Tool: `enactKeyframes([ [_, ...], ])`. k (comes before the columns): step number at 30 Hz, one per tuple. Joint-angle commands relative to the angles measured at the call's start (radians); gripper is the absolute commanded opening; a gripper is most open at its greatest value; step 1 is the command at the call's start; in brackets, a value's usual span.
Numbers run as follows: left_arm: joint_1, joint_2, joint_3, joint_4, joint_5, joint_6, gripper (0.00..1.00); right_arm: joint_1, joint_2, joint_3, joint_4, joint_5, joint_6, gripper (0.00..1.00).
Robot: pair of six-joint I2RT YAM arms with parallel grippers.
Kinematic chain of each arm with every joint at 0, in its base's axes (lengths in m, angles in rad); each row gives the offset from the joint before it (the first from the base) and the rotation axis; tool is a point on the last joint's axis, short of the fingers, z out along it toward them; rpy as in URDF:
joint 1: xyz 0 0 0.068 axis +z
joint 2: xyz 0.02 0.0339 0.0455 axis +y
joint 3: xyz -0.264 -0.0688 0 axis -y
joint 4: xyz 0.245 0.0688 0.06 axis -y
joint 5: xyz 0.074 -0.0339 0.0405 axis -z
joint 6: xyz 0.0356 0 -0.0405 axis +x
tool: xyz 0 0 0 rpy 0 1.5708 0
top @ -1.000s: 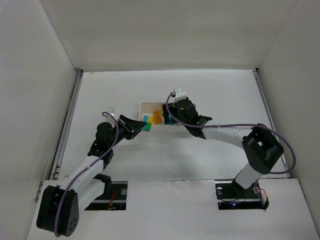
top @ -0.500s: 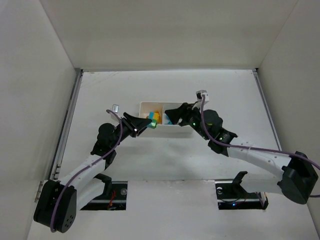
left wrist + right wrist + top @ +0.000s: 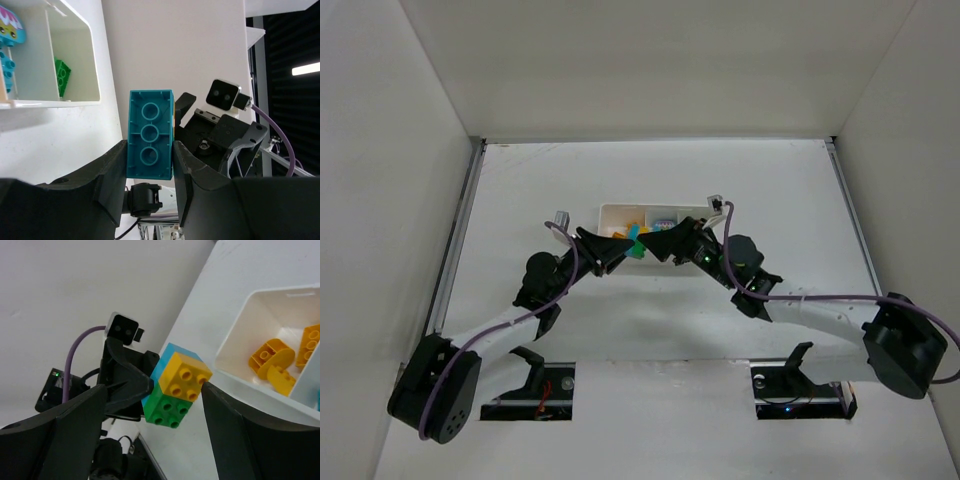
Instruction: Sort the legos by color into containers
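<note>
**Mixed clump held up for splitting**

Near: left gripper point(image 3: 148, 165) clamped on the cyan brick point(image 3: 149, 135) of a three-colour clump point(image 3: 635, 240), just short of the tray point(image 3: 239, 332); right gripper point(image 3: 160, 400) spread wide, straddling the yellow brick point(image 3: 186, 376) and green brick point(image 3: 167, 407), gripping nothing.
Step, as judged: pulling colours apart; next, close squarely on one brick and pull.
Far: yellow bricks point(image 3: 272, 362) lie in an end compartment.

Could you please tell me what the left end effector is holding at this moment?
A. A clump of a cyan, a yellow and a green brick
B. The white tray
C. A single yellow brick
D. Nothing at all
A: the left end effector is clamped on the cyan brick, and the right wrist view shows a yellow brick and a green brick joined to it.
</note>
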Motion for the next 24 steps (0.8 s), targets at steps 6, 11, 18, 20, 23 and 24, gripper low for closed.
enactKeyframes([
  [6,-0.026,-0.049,-0.014,0.1,-0.028,-0.004,0.11,-0.042,0.074,-0.005,0.183,-0.059,0.098,0.77],
  [11,-0.029,-0.068,-0.023,0.095,-0.03,-0.004,0.11,-0.053,0.109,-0.004,0.213,-0.074,0.13,0.71],
  [18,-0.029,-0.076,-0.035,0.091,-0.03,-0.003,0.11,-0.056,0.117,-0.014,0.253,-0.083,0.15,0.46],
  [20,-0.026,-0.071,-0.03,0.095,-0.021,-0.007,0.11,-0.059,0.122,-0.019,0.255,-0.076,0.159,0.43],
  [23,-0.032,-0.085,-0.03,0.091,-0.03,0.002,0.11,-0.065,0.145,-0.011,0.267,-0.112,0.174,0.49],
  [24,-0.035,-0.083,-0.03,0.091,-0.03,0.002,0.11,-0.069,0.148,-0.01,0.269,-0.117,0.176,0.52],
])
